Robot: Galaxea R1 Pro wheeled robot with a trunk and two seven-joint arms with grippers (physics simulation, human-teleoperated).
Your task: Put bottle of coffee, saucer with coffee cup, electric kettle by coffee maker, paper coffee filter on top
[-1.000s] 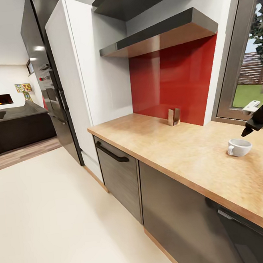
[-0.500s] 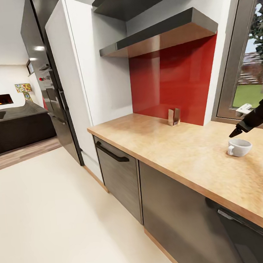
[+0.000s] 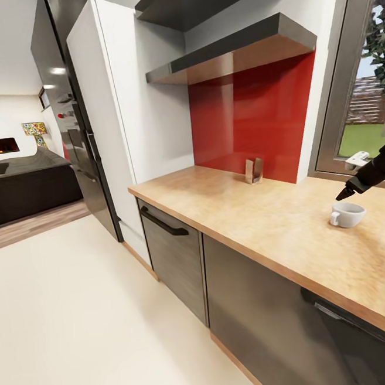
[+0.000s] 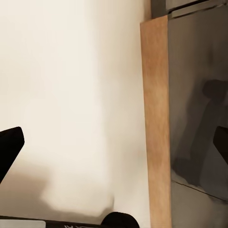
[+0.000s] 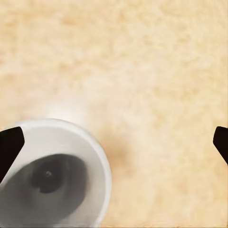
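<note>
A small white coffee cup with a side handle stands upright, directly on the light wood-grain kitchen countertop, near the window. My right gripper hangs just above and slightly behind the cup's rim, reaching in from the right. In the right wrist view the cup lies off to one side under the open right gripper, nearer one dark fingertip, with nothing held. My left gripper is open and empty over the cream floor.
A small upright holder stands against the red backsplash under a grey shelf. A white tall cabinet and black fridge end the counter run. Dark grey cabinet fronts with a wood-coloured strip border the floor.
My right gripper has moved left along the counter and now sits over the cup. The cup has stayed in place. The head view has shifted very slightly.
</note>
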